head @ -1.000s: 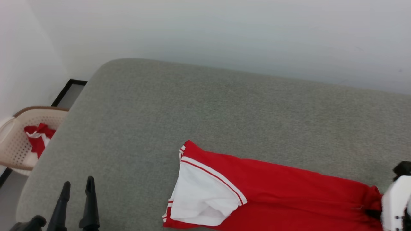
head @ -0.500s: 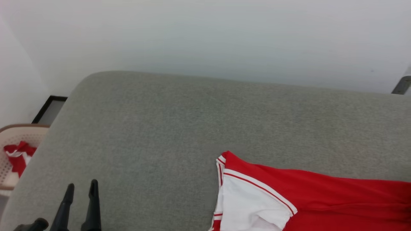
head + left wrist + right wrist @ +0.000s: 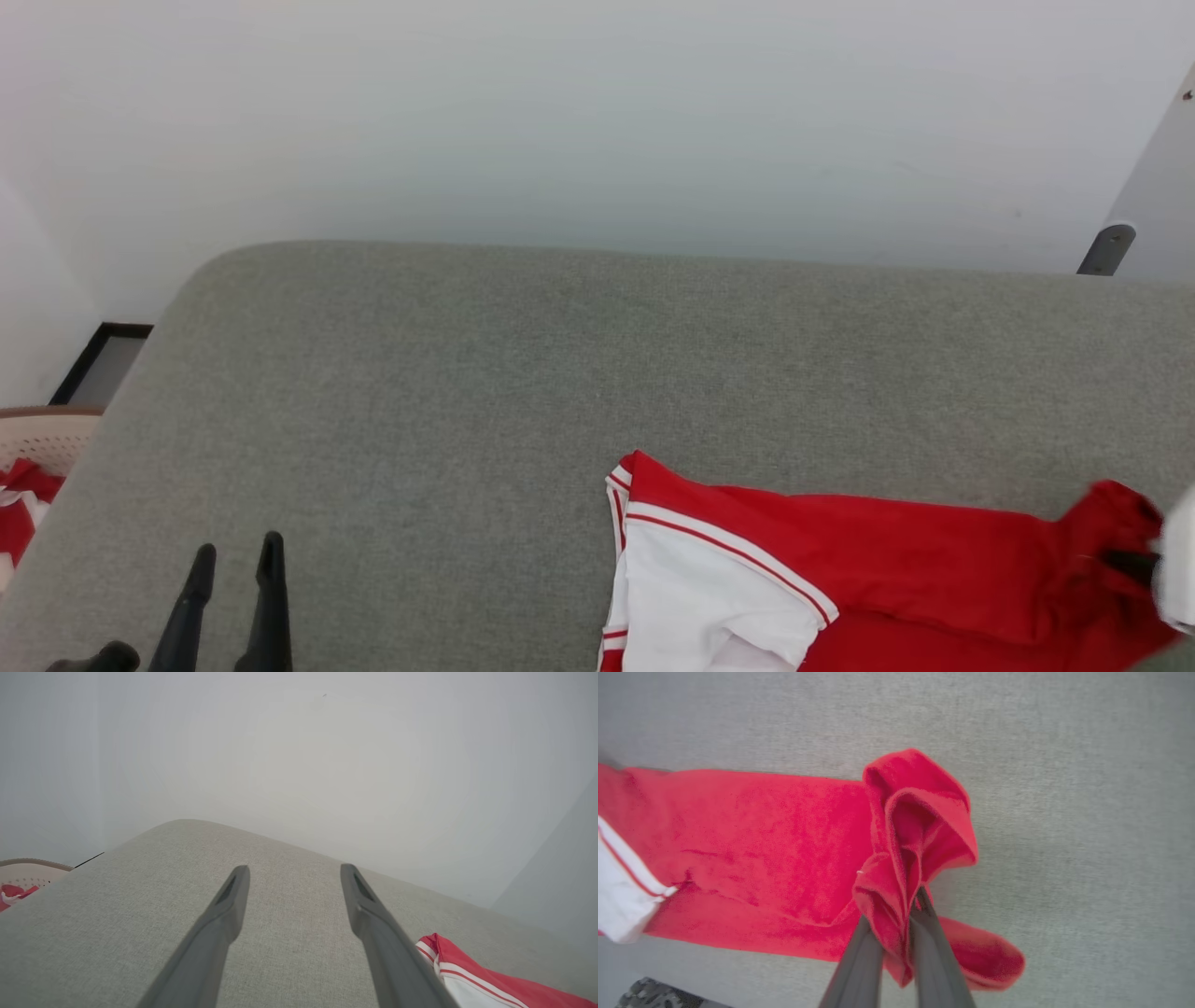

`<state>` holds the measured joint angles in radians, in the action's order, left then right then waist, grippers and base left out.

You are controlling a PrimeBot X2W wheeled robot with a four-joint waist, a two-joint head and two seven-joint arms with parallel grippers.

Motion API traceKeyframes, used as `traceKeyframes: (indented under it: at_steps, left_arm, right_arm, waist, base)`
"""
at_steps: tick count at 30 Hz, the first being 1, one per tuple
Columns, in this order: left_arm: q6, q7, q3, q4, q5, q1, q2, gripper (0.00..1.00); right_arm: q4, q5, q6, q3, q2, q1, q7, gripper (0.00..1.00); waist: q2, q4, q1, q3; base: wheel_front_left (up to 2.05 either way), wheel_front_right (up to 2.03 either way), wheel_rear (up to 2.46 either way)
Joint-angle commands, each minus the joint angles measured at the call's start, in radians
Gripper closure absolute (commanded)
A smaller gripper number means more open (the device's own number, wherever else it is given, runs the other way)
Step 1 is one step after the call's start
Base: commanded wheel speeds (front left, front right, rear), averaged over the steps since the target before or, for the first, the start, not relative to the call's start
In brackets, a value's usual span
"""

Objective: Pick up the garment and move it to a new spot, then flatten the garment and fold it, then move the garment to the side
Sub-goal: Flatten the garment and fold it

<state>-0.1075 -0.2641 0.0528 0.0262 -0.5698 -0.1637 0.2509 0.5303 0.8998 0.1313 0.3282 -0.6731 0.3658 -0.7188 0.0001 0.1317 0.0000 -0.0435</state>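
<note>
- Though flat over most of its length, now bunched and raised at the 3 o'clock end of the head view: against a second ago, has drawn the garment point(image 3: 896, 569) up off the grey padded surface point(image 3: 467, 373) there into a standing red fold
- Should discount the sideways slide of the whole head view, basket point(image 3: 47, 434) at 9 o'clock included: camera turn, not travel of cloth
- Reads, as a judgement, as the folding under way: lifted by one end to be folded over, with flattening done and the move to the side ahead
- Right gripper point(image 3: 894, 907): jaws almost together, clamped on a thick wad of red hem, with folds spilling past both fingers
- Left gripper point(image 3: 294, 872): jaws apart, holding and touching nothing, poised over bare surface at 7 o'clock in the head view, well apart from the white sleeve point(image 3: 709, 607)
- Places the garment from 6 to 3 o'clock in the head view, sleeve end at 6, gripped end at 3
</note>
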Motion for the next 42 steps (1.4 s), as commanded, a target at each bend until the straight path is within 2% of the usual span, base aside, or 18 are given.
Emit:
traceKeyframes:
  at_steps: [1,7,15,23,29,36,37,39,41,42]
  left_arm:
    - [-0.007,0.0,0.001,0.002,-0.003,-0.007,0.0,0.0]
    - [-0.008,0.001,-0.014,0.008,-0.01,-0.002,-0.001,0.0]
    - [-0.013,0.004,-0.044,0.019,-0.013,0.026,-0.002,0.0]
    - [-0.017,0.006,-0.085,0.035,-0.015,0.055,-0.009,0.0]
    - [-0.017,0.006,-0.107,0.051,-0.02,0.075,-0.009,0.0]
    - [-0.019,0.003,-0.112,0.063,-0.021,0.087,-0.015,0.0]
    - [-0.019,0.002,-0.111,0.065,-0.022,0.089,-0.016,0.0]
    - [-0.02,0.002,-0.109,0.069,-0.023,0.092,-0.018,0.0]
    - [-0.02,0.001,-0.107,0.074,-0.024,0.095,-0.021,0.0]
    - [-0.02,0.001,-0.109,0.076,-0.022,0.097,-0.023,0.0]
  right_arm:
    - [-0.028,0.019,-0.001,0.002,0.014,-0.012,-0.004,1.0]
    - [-0.173,0.055,-0.001,0.026,0.072,-0.028,-0.021,1.0]
    - [-0.245,0.024,-0.001,0.074,0.198,-0.001,-0.019,1.0]
    - [-0.188,-0.035,-0.001,0.138,0.334,0.041,0.019,1.0]
    - [-0.105,-0.077,-0.001,0.183,0.388,0.068,0.043,1.0]
    - [0.024,-0.123,-0.001,0.214,0.436,0.116,0.107,1.0]
    - [0.038,-0.133,-0.001,0.222,0.442,0.123,0.114,0.9]
    - [0.06,-0.149,-0.001,0.244,0.449,0.137,0.129,0.58]
    - [0.079,-0.157,-0.001,0.271,0.457,0.148,0.14,0.52]
    - [0.088,-0.158,-0.001,0.28,0.46,0.153,0.148,0.4]
  waist:
    - [-0.0001,-0.001,0.0,-0.004]
    - [-0.0001,0.017,0.0,-0.011]
    - [-0.0001,0.08,0.0,-0.011]
    - [-0.0001,0.147,0.0,-0.004]
    - [-0.0001,0.193,0.0,0.003]
    - [-0.0001,0.208,0.0,0.019]
    - [-0.0001,0.207,0.0,0.021]
    - [-0.0001,0.203,0.0,0.023]
    - [-0.0001,0.196,0.0,0.024]
    - [-0.0001,0.194,0.0,0.025]
  base:
    - [0.0,0.0,0.0]
    - [0.0,0.0,0.0]
    - [0.0,0.0,0.0]
    - [0.0,0.0,0.0]
    - [0.0,0.0,0.0]
    - [0.0,0.0,0.0]
    - [0.0,0.0,0.0]
    - [0.0,0.0,0.0]
    - [0.0,0.0,0.0]
    - [0.0,0.0,0.0]
